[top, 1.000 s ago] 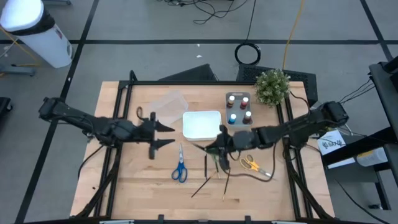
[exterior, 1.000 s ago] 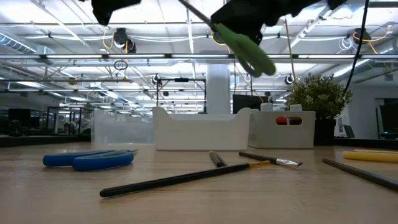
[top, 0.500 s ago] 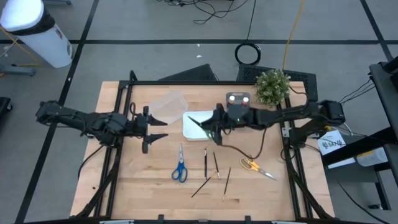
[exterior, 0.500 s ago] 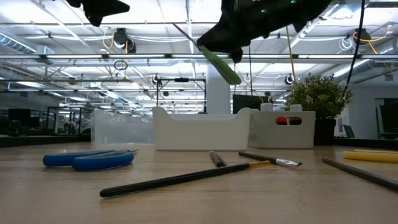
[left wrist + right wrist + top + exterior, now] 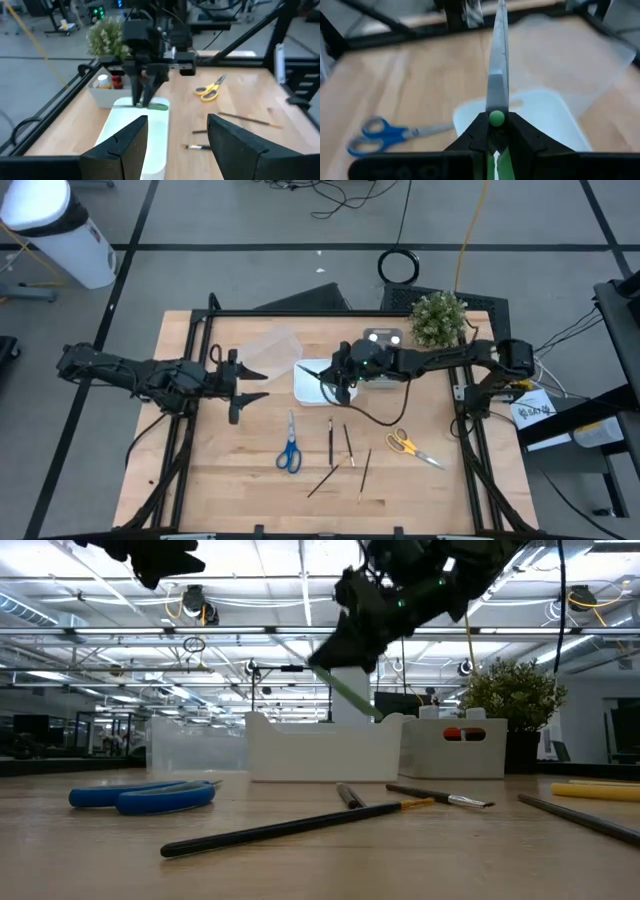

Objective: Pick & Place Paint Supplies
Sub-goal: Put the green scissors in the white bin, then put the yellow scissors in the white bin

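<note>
So the wooden table (image 5: 200,470) has the white tray (image 5: 312,385) sitting about in the middle, with the clear tray (image 5: 268,348) next to it on the left arm's side and a smaller bin of paint pots (image 5: 383,338) by the potted plant (image 5: 437,318). Right gripper (image 5: 338,383) is hanging over the white tray with its fingers clamped on the green scissors (image 5: 496,100), blades sticking out ahead toward the clear tray. Looks to me like we're in the drop-off step: scissors carried over the tray, not put down yet. Next move probably needs a lowering into the tray and then letting go, keeping the long blade inside the rim. Left gripper (image 5: 250,386) waits just beside the clear tray, fingers apart, holding nothing. On the bare wood nearer the front there are the blue scissors (image 5: 290,447), the orange-yellow scissors (image 5: 408,447) and a few thin brushes (image 5: 331,442) yet to be picked.
</note>
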